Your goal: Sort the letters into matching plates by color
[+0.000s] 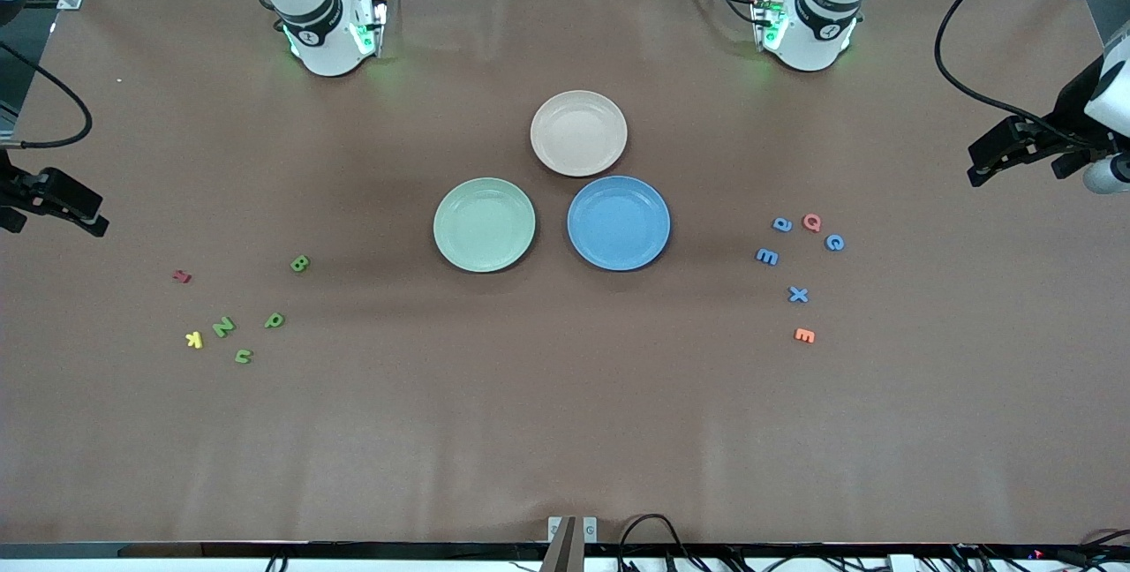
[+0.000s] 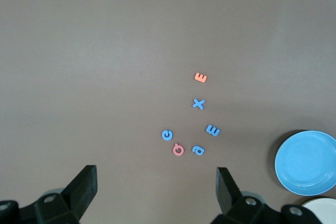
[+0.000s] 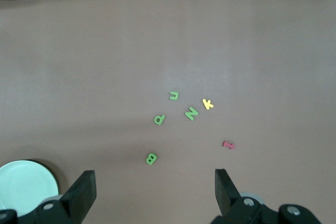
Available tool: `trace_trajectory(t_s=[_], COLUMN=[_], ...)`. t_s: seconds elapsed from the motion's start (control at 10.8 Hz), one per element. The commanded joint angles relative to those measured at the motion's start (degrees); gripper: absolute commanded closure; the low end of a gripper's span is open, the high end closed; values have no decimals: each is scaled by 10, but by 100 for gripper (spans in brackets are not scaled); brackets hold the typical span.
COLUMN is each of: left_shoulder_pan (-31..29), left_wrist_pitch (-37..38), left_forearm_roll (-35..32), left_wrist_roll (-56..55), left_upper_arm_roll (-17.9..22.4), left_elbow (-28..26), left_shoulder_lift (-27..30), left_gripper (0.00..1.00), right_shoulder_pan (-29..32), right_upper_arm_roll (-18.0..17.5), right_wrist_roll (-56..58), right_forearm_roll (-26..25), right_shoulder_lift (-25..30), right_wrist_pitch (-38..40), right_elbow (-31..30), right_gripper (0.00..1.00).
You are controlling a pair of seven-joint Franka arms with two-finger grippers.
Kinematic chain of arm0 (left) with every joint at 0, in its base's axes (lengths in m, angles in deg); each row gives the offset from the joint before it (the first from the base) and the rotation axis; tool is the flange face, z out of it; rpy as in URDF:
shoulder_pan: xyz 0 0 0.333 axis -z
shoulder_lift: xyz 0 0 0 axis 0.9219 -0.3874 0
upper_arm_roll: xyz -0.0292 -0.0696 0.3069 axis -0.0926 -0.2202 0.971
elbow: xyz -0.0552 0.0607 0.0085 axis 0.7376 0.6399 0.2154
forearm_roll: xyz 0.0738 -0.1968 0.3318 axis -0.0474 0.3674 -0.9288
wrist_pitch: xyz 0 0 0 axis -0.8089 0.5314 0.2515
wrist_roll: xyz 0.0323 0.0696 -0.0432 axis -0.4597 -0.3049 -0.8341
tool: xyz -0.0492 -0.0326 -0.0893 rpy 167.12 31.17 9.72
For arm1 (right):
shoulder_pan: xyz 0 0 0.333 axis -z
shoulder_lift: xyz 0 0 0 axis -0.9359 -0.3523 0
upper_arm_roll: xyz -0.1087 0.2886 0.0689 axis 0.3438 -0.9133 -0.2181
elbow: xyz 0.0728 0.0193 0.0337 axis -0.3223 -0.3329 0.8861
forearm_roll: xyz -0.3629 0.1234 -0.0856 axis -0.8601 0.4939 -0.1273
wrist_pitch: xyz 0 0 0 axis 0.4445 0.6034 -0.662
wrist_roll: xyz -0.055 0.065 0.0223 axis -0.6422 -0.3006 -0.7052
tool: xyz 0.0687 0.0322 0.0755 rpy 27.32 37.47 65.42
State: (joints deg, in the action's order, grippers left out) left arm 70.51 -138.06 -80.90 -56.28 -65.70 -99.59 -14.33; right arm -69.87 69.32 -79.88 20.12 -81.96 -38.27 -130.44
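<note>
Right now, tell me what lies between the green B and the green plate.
Nothing: in the front view the stretch of table between the green B and the green plate is bare.

Green letters [image 1: 299, 264], blue letters [image 1: 767, 257] flank empty plates [image 1: 484, 224]

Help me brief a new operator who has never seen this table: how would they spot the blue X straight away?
Start at the blue plate and look toward the left arm's end of the table, where a small cluster of letters lies. The X is nearer the front camera than the blue m, with the orange E nearer still. It is the only cross-shaped letter.
</note>
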Motion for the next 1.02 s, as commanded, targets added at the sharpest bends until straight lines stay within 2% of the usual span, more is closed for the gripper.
trace_trajectory(t_s=[0.0, 0.28, 0.56, 0.74, 0.93], left_shoulder_pan=[-6, -4, -7, -6, -8], left_wrist_pitch=[1, 1, 2, -10, -57], left_forearm_roll=[5, 5, 12, 11, 12], left_wrist_roll=[15, -28, -26, -22, -21], left_upper_arm_roll=[3, 0, -1, -1, -1], left_elbow=[-3, 1, -13, -50, -111], left_shoulder_lift=[9, 4, 6, 19, 37], left_gripper=[0, 0, 0, 0, 0], right_shoulder_pan=[1, 1, 2, 2, 2], right_upper_arm_roll=[0, 0, 0, 0, 0], right_wrist_roll=[0, 0, 0, 0, 0], right_forearm_roll=[0, 0, 0, 0, 0], right_shoulder_lift=[-3, -3, -4, -4, -6], right_wrist_pitch=[2, 3, 2, 2, 3], right_elbow=[6, 6, 6, 6, 6], right_gripper=[0, 0, 0, 0, 0])
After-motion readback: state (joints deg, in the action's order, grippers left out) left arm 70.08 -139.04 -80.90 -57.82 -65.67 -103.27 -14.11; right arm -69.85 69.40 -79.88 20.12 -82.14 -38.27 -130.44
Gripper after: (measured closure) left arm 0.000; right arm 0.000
